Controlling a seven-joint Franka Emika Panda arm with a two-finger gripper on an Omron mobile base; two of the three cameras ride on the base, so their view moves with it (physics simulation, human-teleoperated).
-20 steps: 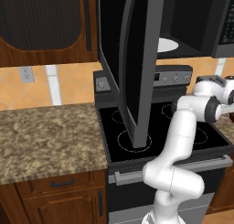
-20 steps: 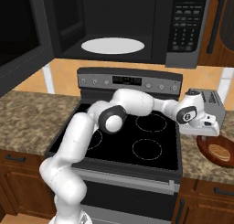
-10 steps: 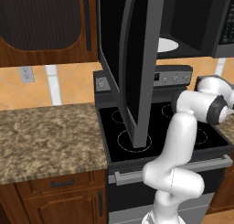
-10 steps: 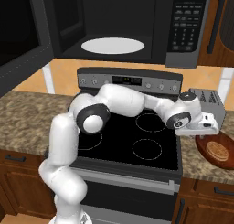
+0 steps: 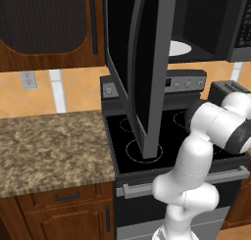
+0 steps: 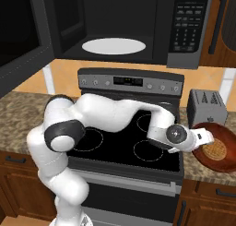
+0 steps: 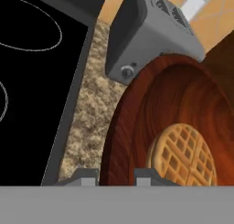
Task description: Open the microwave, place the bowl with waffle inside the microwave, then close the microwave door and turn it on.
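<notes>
The microwave (image 6: 115,17) hangs above the stove with its white turntable plate (image 6: 114,46) showing. The microwave door (image 5: 139,62) stands swung wide open toward the left. Held tilted above the counter right of the stove is the reddish-brown bowl (image 6: 226,142) with the waffle (image 6: 215,151) in it. My gripper (image 6: 205,138) is at the bowl's left rim. In the hand view the bowl (image 7: 183,95) and waffle (image 7: 183,154) sit close, and the gripper (image 7: 115,178) is closed on the rim with one fingertip (image 7: 84,177) outside it and the other inside.
A grey toaster (image 6: 207,105) stands just behind the bowl, close to the hand (image 7: 151,35). The black glass-top stove (image 6: 120,137) lies under the arm. The open door overhangs the stove's left burners (image 5: 144,148). Granite counter (image 5: 49,141) runs off to the left.
The hand has lifted the bowl by its rim and drawn it back towards me. The door and base have stayed put.
</notes>
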